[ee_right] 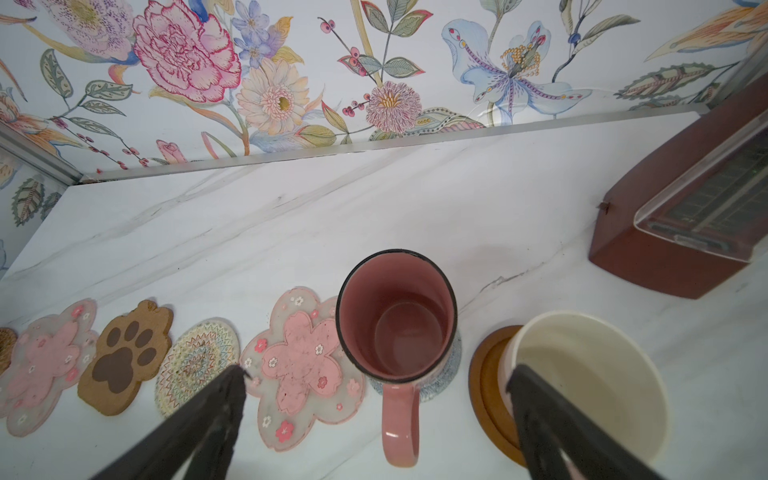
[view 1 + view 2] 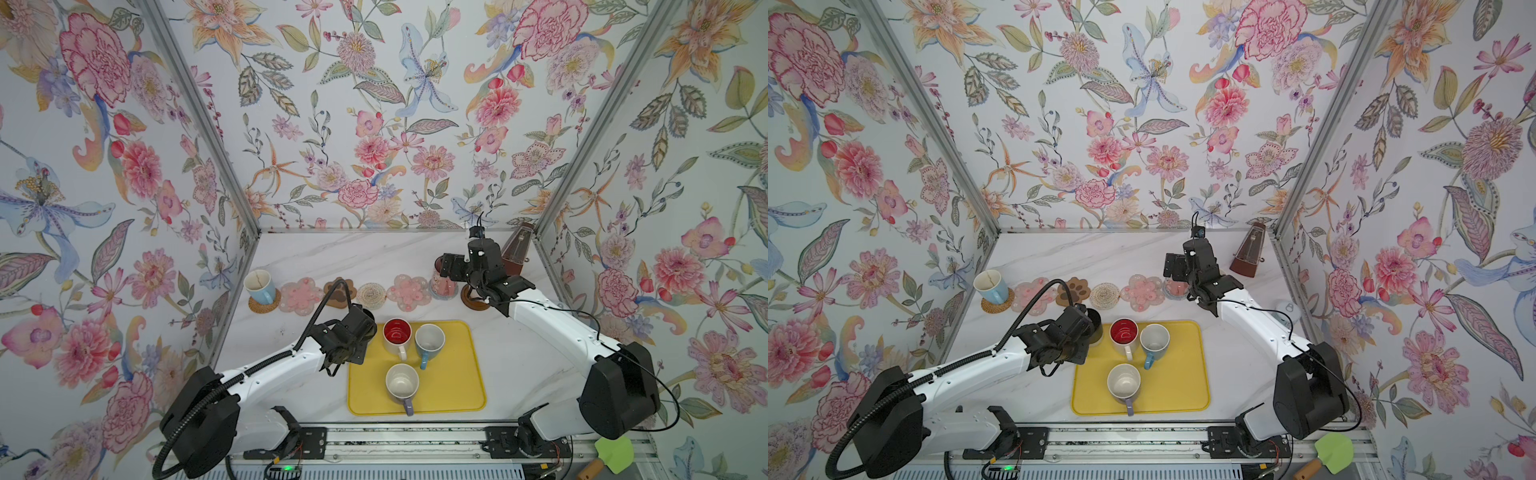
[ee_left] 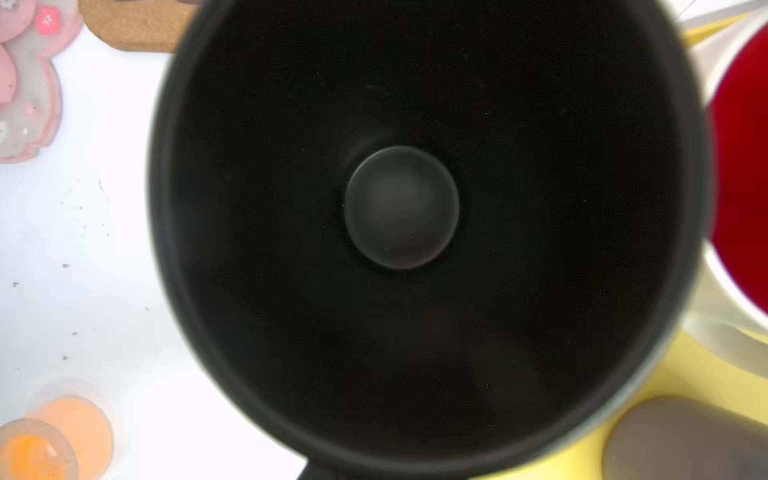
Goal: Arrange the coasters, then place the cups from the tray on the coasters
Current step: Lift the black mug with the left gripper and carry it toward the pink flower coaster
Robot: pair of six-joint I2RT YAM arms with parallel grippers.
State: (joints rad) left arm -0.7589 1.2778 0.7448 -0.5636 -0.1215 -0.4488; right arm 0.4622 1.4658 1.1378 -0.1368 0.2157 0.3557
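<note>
1. One black mug [image 2: 1095, 324] sits at the far left corner of the yellow tray [image 2: 1183, 399]. The left pincer [image 2: 1080, 332] is closed on it at the handle side, its fingertips hidden under the wrist.
2. Three more cups stand on the tray. The red-inside mug [image 2: 397, 334] is just beside the black one, the blue-handled mug [image 2: 430, 343] is next to that, and the purple-handled mug [image 2: 402, 384] is nearer the front.
3. Beyond the tray, seven coasters lie in a row:
   - a tan woven round [image 2: 264, 306] under a blue mug [image 2: 259, 286]
   - a pink flower [image 2: 301, 297]
   - a brown paw [image 1: 124, 357]
   - a cream round [image 2: 371, 296]
   - a second pink flower [image 2: 409, 293]
   - a grey-blue round [image 1: 440, 386] under the tall pink mug [image 1: 397, 316]
   - a dark brown disc [image 1: 486, 374] under a white mug [image 1: 590, 382]
4. The right pincer [image 1: 378, 370] hangs wide open above the pink mug, holding nothing.
5. In both top views the left arm's black cable [image 2: 328, 299] crosses the paw, and the right arm covers the white mug.
6. A metronome [image 2: 517, 253] stands in the far right corner of the tabletop [image 2: 332, 257]. A small orange thing with a clear round top stands on the tabletop near the black mug.
</note>
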